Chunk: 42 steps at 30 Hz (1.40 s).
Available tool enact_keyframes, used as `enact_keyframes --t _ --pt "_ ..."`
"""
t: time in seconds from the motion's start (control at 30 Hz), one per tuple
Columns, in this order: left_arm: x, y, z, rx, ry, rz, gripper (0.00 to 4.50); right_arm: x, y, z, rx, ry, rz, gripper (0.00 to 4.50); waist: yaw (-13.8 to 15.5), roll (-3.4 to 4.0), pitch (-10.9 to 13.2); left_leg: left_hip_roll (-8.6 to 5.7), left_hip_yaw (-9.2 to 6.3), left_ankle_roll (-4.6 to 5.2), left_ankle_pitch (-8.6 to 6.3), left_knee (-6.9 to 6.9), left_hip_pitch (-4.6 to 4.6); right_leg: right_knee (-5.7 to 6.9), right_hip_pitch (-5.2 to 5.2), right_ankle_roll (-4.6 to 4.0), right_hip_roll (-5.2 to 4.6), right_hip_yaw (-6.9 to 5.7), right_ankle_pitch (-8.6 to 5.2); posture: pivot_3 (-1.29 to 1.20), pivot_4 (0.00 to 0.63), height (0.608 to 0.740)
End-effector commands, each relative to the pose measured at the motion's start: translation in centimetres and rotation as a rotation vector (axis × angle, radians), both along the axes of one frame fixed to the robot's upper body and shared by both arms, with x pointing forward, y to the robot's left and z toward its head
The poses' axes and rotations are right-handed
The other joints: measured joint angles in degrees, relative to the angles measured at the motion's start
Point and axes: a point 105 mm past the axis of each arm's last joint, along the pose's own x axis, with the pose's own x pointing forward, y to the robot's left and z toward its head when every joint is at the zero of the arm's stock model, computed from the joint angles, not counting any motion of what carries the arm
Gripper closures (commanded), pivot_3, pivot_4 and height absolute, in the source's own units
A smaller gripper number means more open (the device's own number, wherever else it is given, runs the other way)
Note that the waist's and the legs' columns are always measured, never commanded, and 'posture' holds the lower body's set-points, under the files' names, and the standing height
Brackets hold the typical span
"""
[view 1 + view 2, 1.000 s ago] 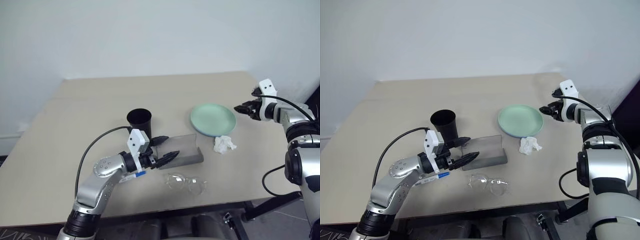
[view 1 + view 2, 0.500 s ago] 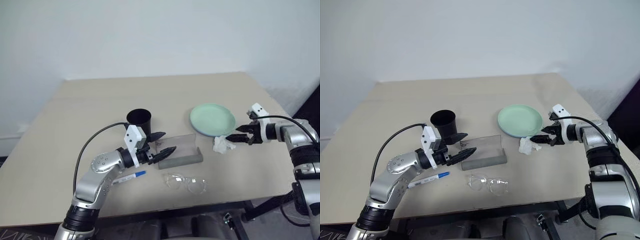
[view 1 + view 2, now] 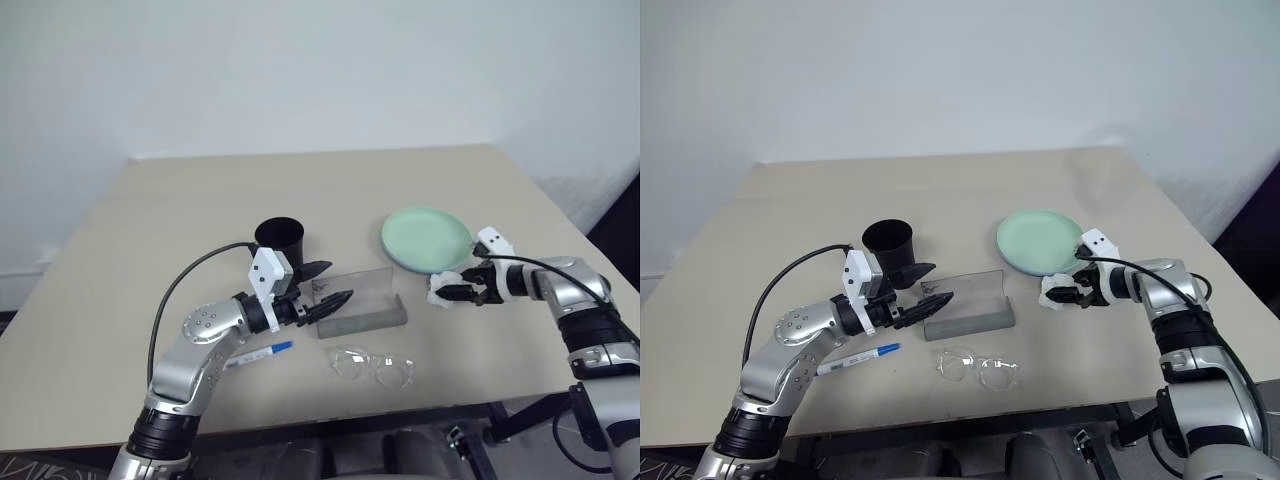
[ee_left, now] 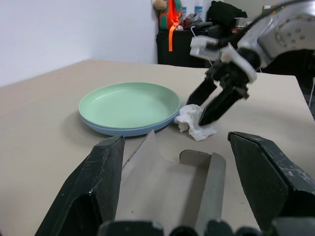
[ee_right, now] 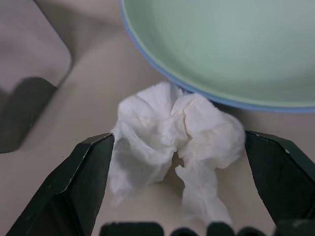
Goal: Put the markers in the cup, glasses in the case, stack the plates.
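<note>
The plates (image 3: 426, 240) already sit stacked near the table's (image 3: 150, 200) right edge, and the right gripper (image 3: 458, 292), spread wide around the crumpled tissue (image 5: 174, 142) beside them, probably must close next, while the left gripper (image 3: 322, 284) waits spread at the open case (image 3: 362, 305).

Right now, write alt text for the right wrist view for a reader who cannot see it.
A crumpled white tissue lies on the beige table between the open jaws of the right gripper. Just beyond it sits a mint green plate stacked on a light blue plate, with the grey glasses case off to one side.
</note>
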Motion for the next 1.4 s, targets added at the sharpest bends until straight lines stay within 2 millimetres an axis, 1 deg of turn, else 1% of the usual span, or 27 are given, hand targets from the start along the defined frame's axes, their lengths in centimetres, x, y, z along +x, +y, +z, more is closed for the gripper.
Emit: enact_keyframes --t 0.03,0.17,0.2,0.33,0.4,0.43,0.53,0.6,0.73,0.77,0.87,0.97,1.0,1.03,1.27,1.4 --pt "0.2 0.0 1.2 -0.009 -0.052 0.007 0.94 0.8 -0.4 1.1 -0.029 -0.063 0.003 0.64 0.0 -0.02 0.0 0.00 0.01 0.00 0.00 0.00 0.00 0.00 0.00 0.00 0.00 0.00 0.00 0.00 0.000 0.740" --pt "0.1 0.1 1.0 -0.007 -0.047 0.009 0.94 0.7 -0.5 1.6 -0.021 -0.076 0.025 1.93 0.0 -0.03 0.0 0.00 -0.01 0.00 0.00 0.00 0.01 0.00 0.01 0.00 0.01 0.00 0.00 0.00 0.000 0.740" --pt "0.1 0.1 1.0 -0.006 -0.046 0.010 0.94 0.7 -0.5 1.8 -0.018 -0.081 0.032 2.33 0.0 -0.03 0.0 0.00 0.00 0.00 0.00 0.00 0.01 0.00 0.00 0.00 0.01 -0.01 0.00 0.00 0.000 0.740" --pt "0.2 0.1 1.0 -0.005 -0.045 0.011 0.94 0.4 -0.2 3.4 0.019 -0.107 0.088 3.75 0.0 -0.03 0.0 0.00 -0.01 0.00 0.00 0.00 0.01 -0.01 0.01 0.00 0.01 -0.01 0.00 0.00 0.000 0.740" --pt "0.2 0.2 0.9 -0.001 -0.042 0.011 0.94 0.7 -0.1 4.7 0.039 -0.138 0.098 4.42 0.0 -0.03 0.0 0.00 -0.01 0.00 0.00 0.00 0.01 -0.01 0.00 0.01 0.01 -0.01 -0.01 0.00 0.000 0.740" --pt "0.2 0.2 0.8 0.007 -0.036 0.012 0.94 0.9 0.0 5.4 0.051 -0.159 0.097 4.47 0.0 -0.04 0.0 0.01 -0.02 0.00 0.00 0.00 0.01 -0.01 0.01 0.01 0.01 -0.01 -0.01 0.00 0.000 0.740" --pt "0.3 0.4 -0.1 0.041 -0.009 0.018 0.94 2.4 0.1 7.9 0.066 -0.241 0.062 4.47 -0.1 0.01 0.0 0.03 0.02 0.00 0.00 0.00 0.01 0.00 -0.02 0.01 0.01 0.00 -0.01 0.00 0.000 0.740" --pt "0.3 0.3 -0.5 0.055 0.005 0.019 0.94 3.4 0.2 8.8 0.056 -0.281 0.037 4.47 -0.1 0.02 0.0 0.04 0.07 0.00 0.01 0.00 0.02 0.02 -0.06 0.01 0.01 0.00 -0.01 0.00 0.000 0.740" --pt "0.3 0.1 -0.8 0.061 0.009 0.016 0.94 5.4 0.2 8.8 0.000 -0.331 -0.010 4.47 -0.1 -0.06 0.0 0.12 0.04 -0.03 0.01 -0.01 0.04 -0.01 -0.03 -0.01 0.03 -0.07 -0.01 0.00 0.000 0.740" --pt "0.3 0.1 -0.8 0.062 0.009 0.015 0.94 6.1 0.2 8.5 -0.024 -0.343 -0.041 4.47 -0.1 -0.06 0.0 0.12 0.04 -0.05 -0.01 -0.01 0.04 -0.01 -0.02 -0.01 0.02 -0.07 -0.01 0.00 0.000 0.740" --pt "0.4 0.0 -0.7 0.063 0.007 0.015 0.94 7.5 0.2 7.8 -0.056 -0.360 -0.103 4.47 -0.1 -0.04 0.0 0.11 0.06 -0.06 -0.01 -0.02 -0.02 -0.02 -0.07 -0.02 0.00 -0.06 0.00 0.00 0.000 0.740" --pt "0.3 0.1 -0.7 0.064 0.005 0.017 0.94 8.1 0.3 7.7 -0.047 -0.362 -0.133 3.79 -0.1 -0.03 0.0 0.09 0.05 -0.07 -0.02 -0.03 -0.22 -0.01 -0.23 -0.28 0.00 -0.05 0.17 0.00 0.000 0.740" --pt "0.3 0.1 -0.7 0.065 0.006 0.020 0.94 8.2 0.4 7.6 -0.046 -0.360 -0.137 3.50 -0.1 -0.03 0.0 0.08 0.06 -0.06 0.00 -0.04 -0.35 0.01 -0.35 -0.31 0.02 -0.05 0.19 0.00 0.000 0.740" --pt "0.3 0.2 -0.7 0.066 0.006 0.023 0.94 8.3 0.5 7.5 -0.045 -0.358 -0.135 3.07 -0.1 -0.03 0.0 0.08 0.05 -0.06 0.00 -0.03 -0.47 0.02 -0.46 -0.35 0.02 -0.05 0.22 0.00 0.000 0.740" --pt "0.1 0.5 -0.7 0.069 0.014 0.028 0.94 8.2 0.6 7.4 -0.035 -0.355 -0.103 0.69 -0.3 -0.03 0.0 0.08 0.07 0.11 0.09 -0.09 -0.52 0.01 -0.52 -0.34 0.10 -0.04 0.22 0.00 0.000 0.740" --pt "0.0 0.6 -0.7 0.075 0.014 0.031 0.94 8.0 0.3 7.6 -0.042 -0.367 -0.076 0.69 -0.6 -0.03 0.0 0.07 0.09 0.12 0.10 -0.08 -0.50 0.02 -0.51 -0.13 0.10 -0.03 0.09 0.00 0.000 0.740"
